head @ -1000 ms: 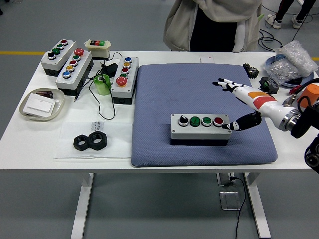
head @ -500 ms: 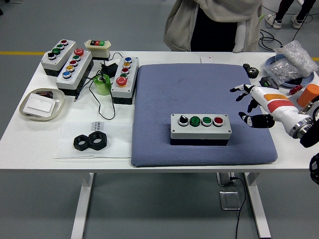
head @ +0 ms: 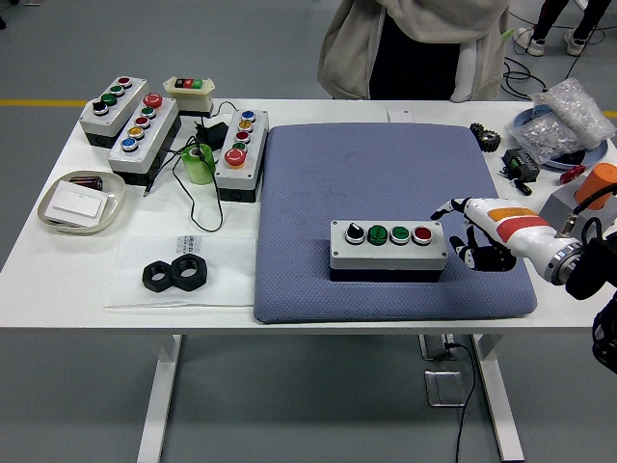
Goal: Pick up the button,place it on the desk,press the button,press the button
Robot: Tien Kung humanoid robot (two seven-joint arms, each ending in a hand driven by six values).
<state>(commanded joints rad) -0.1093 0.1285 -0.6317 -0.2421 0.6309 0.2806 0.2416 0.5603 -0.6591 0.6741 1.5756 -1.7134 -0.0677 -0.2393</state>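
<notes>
A grey button box (head: 388, 253) lies on the blue mat (head: 318, 183), near its front. On its top are a black knob, two green buttons and a red button (head: 422, 233) at the right end. My right hand (head: 467, 237) hangs just off the box's right end, low over the mat. Its fingers (head: 479, 257) are loosely bent and hold nothing, and one black fingertip points toward the red button without clearly touching the box. The left arm is out of view.
Three more button boxes (head: 241, 149), a small switch box (head: 189, 92) and a green tape roll (head: 199, 164) stand at the back left. A tray (head: 82, 203) and two black nuts (head: 174, 274) lie front left. Bagged parts (head: 569, 116) lie back right. A person (head: 415, 48) stands at the far side.
My right hand first pulled back to the right, away from the box. It has now come back left and lower, to the box's right end.
</notes>
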